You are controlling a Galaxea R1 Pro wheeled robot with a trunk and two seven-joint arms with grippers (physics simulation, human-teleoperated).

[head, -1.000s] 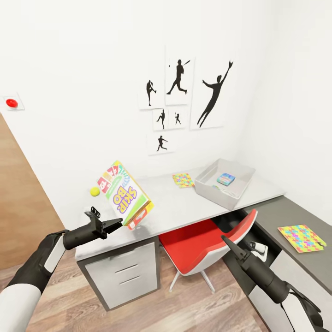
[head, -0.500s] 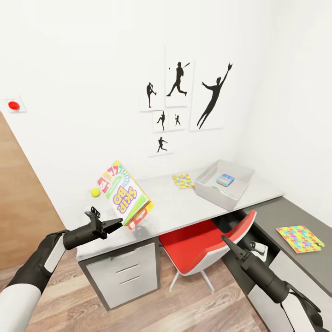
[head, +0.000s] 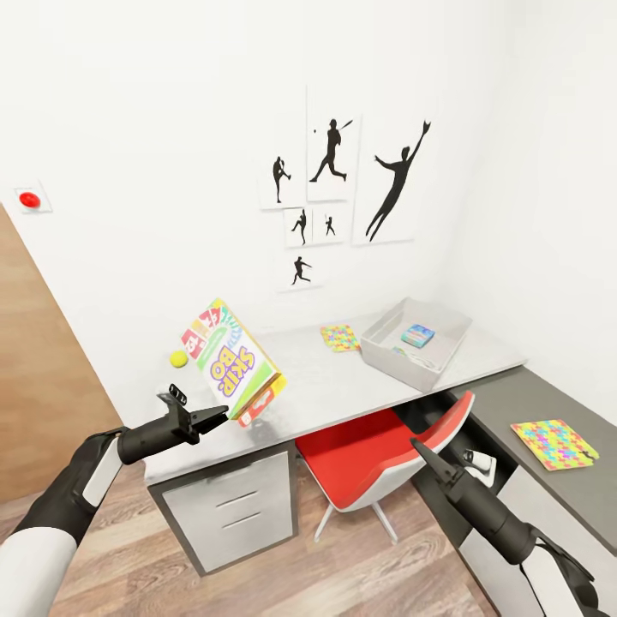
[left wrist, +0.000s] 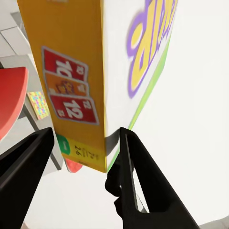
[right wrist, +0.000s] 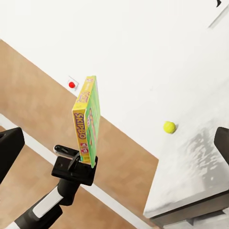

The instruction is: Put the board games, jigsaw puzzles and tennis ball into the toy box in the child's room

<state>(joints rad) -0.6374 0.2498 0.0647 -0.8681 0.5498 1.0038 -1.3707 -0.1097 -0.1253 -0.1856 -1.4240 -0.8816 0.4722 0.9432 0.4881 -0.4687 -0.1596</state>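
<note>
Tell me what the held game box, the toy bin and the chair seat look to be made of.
Game box: likely glossy printed cardboard, with sharp folded edges and full-colour print. Toy bin: probably matte moulded plastic, with smooth, flared grey walls. Chair seat: seemingly a hard plastic shell, red inside and white outside, with a soft sheen.

Board game: yellow-green-red box, purple-yellow cartoon lettering. Jigsaw puzzles: interlocking yellow, green, pink, blue pieces. Tennis ball: yellow-green. Toy box: light grey. Bench: pale grey top, white drawers. Chair: red seat.
</note>
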